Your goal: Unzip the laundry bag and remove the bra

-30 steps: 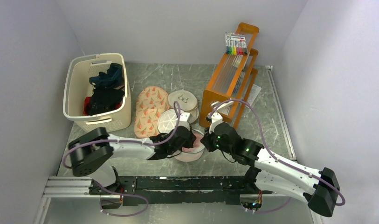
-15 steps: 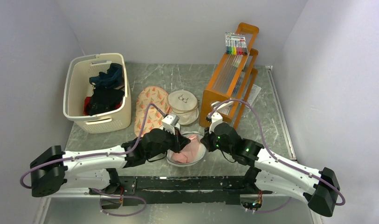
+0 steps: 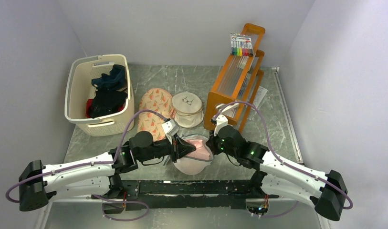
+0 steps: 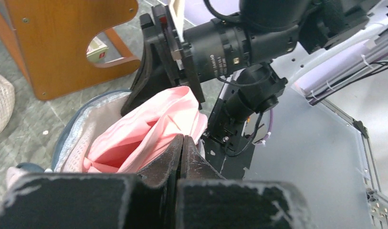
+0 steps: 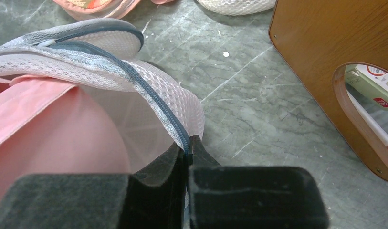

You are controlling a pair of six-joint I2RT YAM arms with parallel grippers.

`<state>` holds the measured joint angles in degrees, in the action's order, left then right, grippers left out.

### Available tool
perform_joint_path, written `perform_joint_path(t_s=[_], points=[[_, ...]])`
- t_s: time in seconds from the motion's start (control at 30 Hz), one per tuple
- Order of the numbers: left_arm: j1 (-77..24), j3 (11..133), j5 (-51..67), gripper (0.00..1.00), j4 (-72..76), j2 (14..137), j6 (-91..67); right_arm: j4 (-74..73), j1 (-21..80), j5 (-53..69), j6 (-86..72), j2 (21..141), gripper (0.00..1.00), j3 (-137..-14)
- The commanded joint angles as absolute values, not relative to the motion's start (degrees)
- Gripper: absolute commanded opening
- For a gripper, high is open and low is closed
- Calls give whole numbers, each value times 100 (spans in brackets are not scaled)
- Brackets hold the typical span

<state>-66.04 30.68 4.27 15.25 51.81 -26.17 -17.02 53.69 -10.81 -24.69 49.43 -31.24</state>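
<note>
The laundry bag point(image 3: 189, 166), round white mesh with a grey-blue zipper rim, stands tipped up and open between my two grippers. The pink bra point(image 3: 197, 145) fills its mouth. My right gripper point(image 3: 212, 143) is shut on the bag's zipper rim point(image 5: 149, 95) at its right edge, and the tape runs straight into its jaws point(image 5: 187, 145). My left gripper point(image 3: 186, 148) is shut. Its tips point(image 4: 182, 140) lie against the bra point(image 4: 144, 129) just inside the mesh wall point(image 4: 82, 143). Nothing shows between them.
A cream basket point(image 3: 101, 126) of dark clothes stands at the back left. Two peach patterned bags point(image 3: 153, 107) and a beige bag with a glasses print point(image 3: 188, 106) lie behind the laundry bag. An orange wooden rack point(image 3: 232, 90) carrying markers point(image 3: 241, 45) stands close behind the right gripper.
My left arm has swung its elbow far out to the left while its gripper rose at the bag. The bag has tipped up and opened, showing more of the bra. The right arm has not moved.
</note>
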Motion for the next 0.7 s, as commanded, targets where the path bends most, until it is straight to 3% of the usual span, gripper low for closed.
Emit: perform_joint_path(t_s=[0.0, 0.3, 0.67], points=[[-6599, 3373, 717, 7, 2007, 5116, -2520, -1615, 5370, -1148, -2493, 4904, 0, -3161], [-6540, 4480, -1031, 7, 781, 5712, -2183, -1593, 5373, -1125, -2480, 4693, 0, -3096], [-5244, 4467, -122, 7, 1261, 5931, -3349, -1586, 5371, -1108, -2477, 4682, 0, -3094]])
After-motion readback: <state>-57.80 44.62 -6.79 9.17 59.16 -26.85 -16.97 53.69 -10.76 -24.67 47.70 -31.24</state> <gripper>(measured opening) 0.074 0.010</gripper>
